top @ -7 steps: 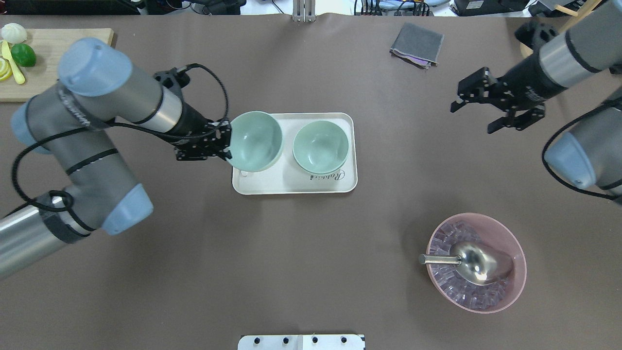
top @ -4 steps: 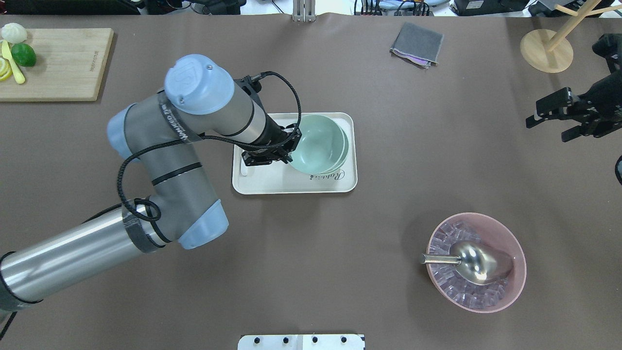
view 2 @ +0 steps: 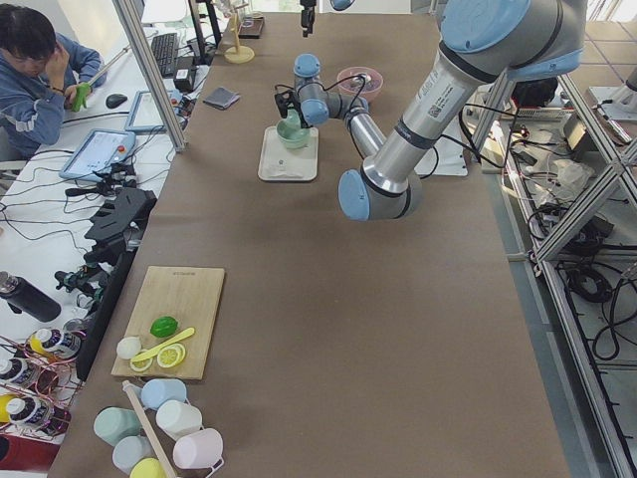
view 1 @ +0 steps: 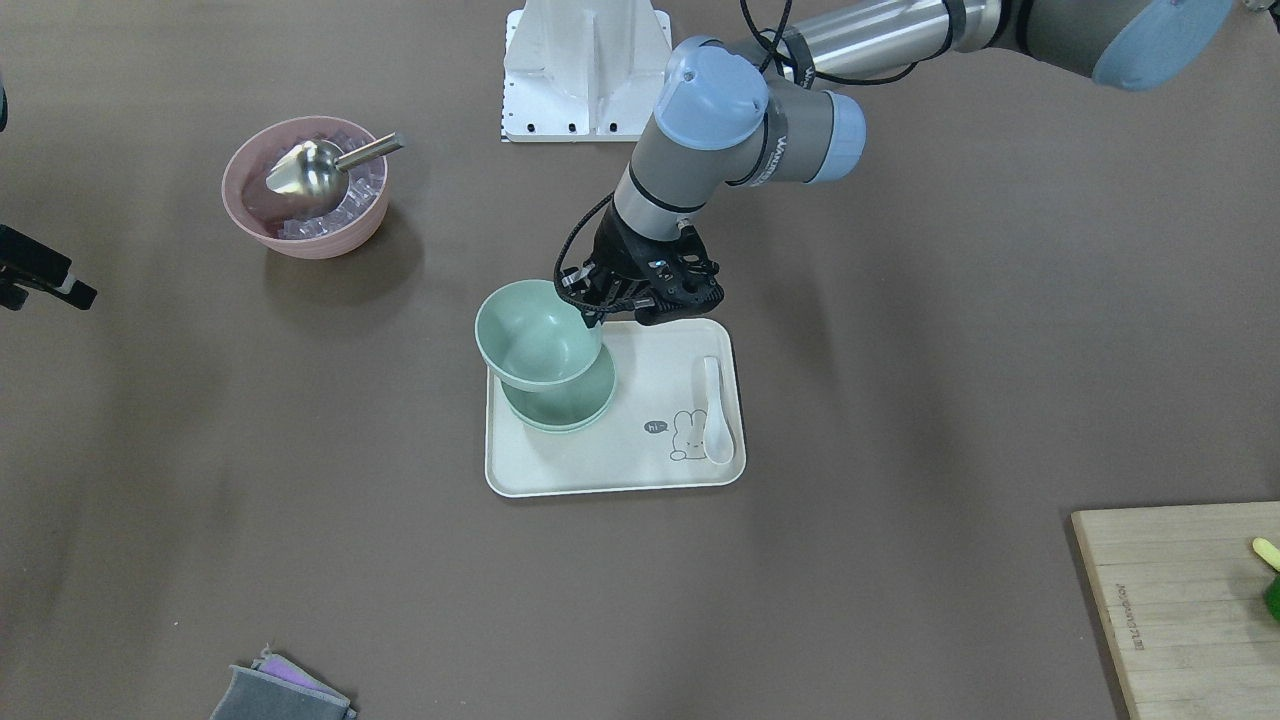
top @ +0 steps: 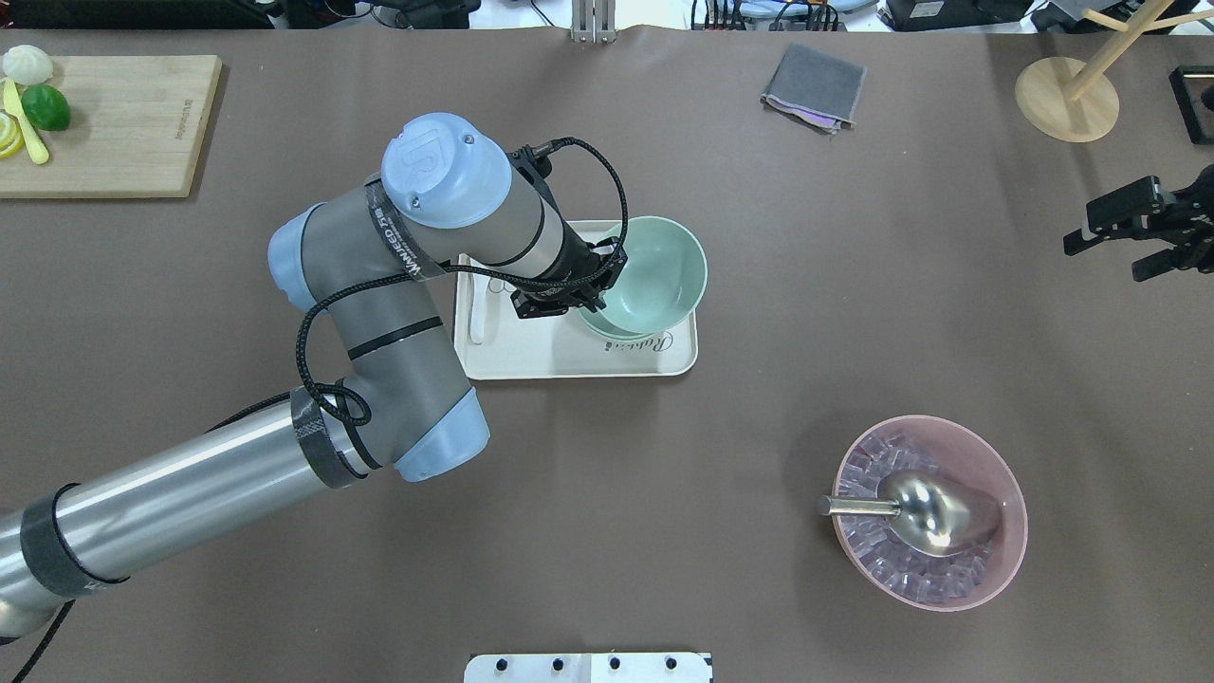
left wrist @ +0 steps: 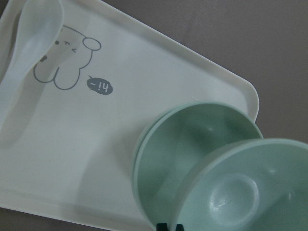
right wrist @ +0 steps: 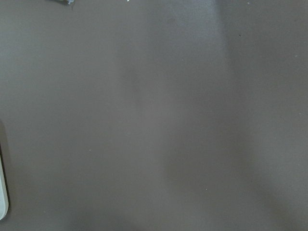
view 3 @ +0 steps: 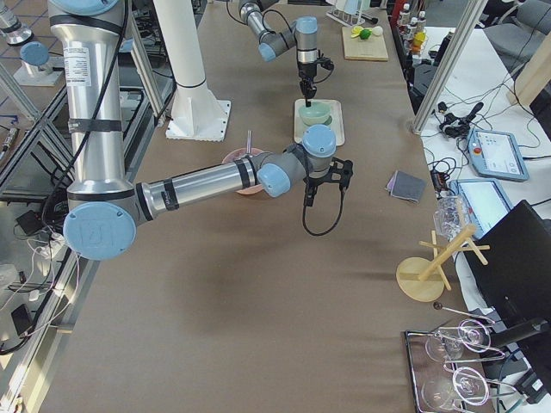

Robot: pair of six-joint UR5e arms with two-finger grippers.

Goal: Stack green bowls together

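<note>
My left gripper (top: pixel 607 275) is shut on the rim of one green bowl (top: pixel 659 275) and holds it tilted just above the bowl stack (view 1: pixel 560 410) on the cream tray (view 1: pixel 600 470). The stack's rim looks doubled, like two nested bowls. In the left wrist view the held bowl (left wrist: pixel 245 192) overlaps the lower one (left wrist: pixel 192 139), offset toward the tray's edge. My right gripper (top: pixel 1105 258) is open and empty, far off at the table's right side.
A white spoon (view 1: pixel 715 410) lies on the tray. A pink bowl (top: pixel 996 455) with ice cubes and a metal scoop (top: pixel 920 512) stands front right. A grey cloth (top: pixel 814 87), a wooden stand (top: pixel 1067 100) and a cutting board (top: pixel 114 123) lie along the back.
My left gripper has carried the green bowl rightward across the tray to above the other bowl. My right arm has drawn back to the right.
</note>
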